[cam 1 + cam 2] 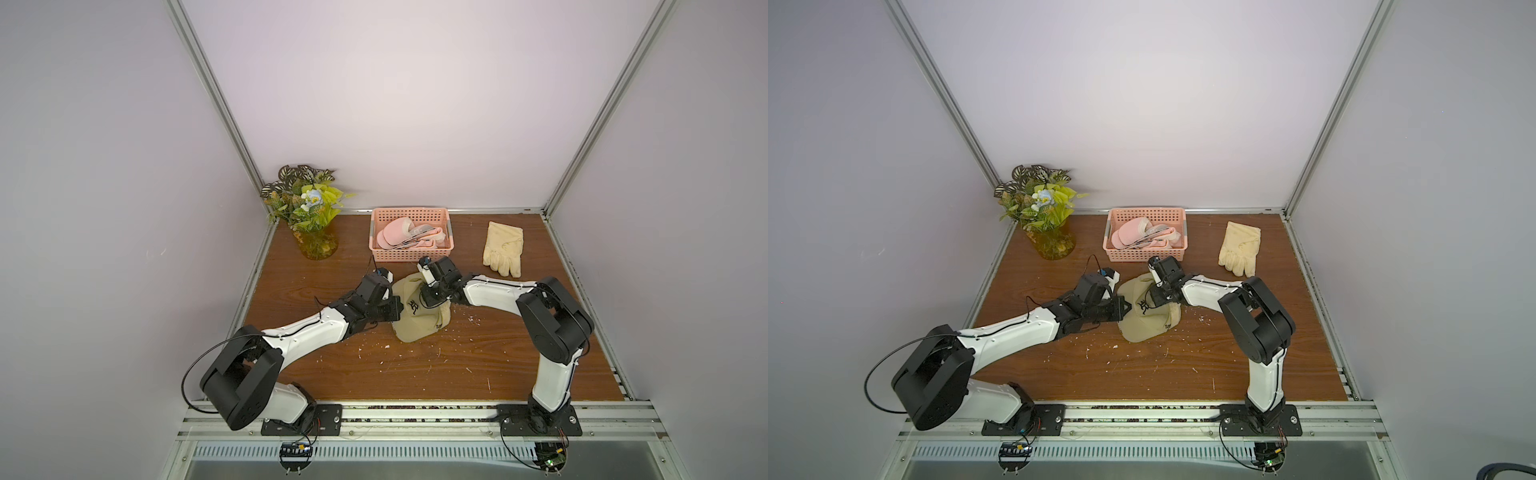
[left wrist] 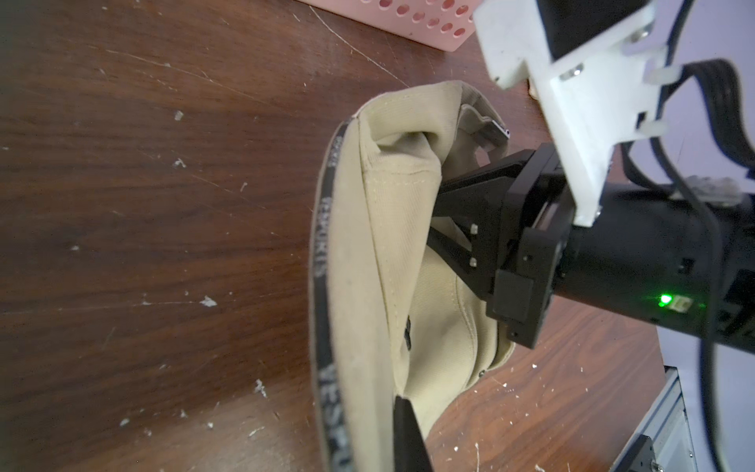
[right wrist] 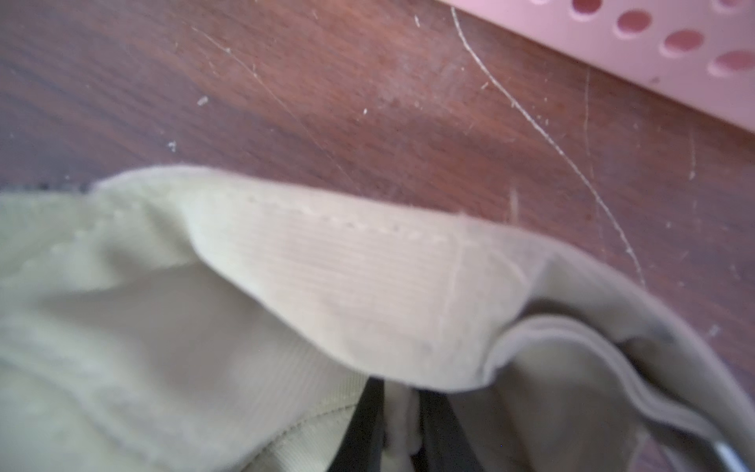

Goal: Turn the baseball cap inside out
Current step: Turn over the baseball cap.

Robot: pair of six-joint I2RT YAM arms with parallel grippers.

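Tan cap (image 3: 327,286) cloth fills our wrist views; it lies mid-table (image 1: 374,374). We see the left claw (image 1: 396,312) clamped on its left rim and the right claw (image 3: 401,408) pinching a fold nearer the basket (image 1: 409,255) of slippers (image 1: 395,232) just behind. A glove (image 1: 503,249) lies back right, a plant (image 1: 307,208) in the back-left corner.

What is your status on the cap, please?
Left hand shut on baseball cap rim. Right hand pinching its fabric. Crumpled, logo outward. Pink basket close behind, not touching.
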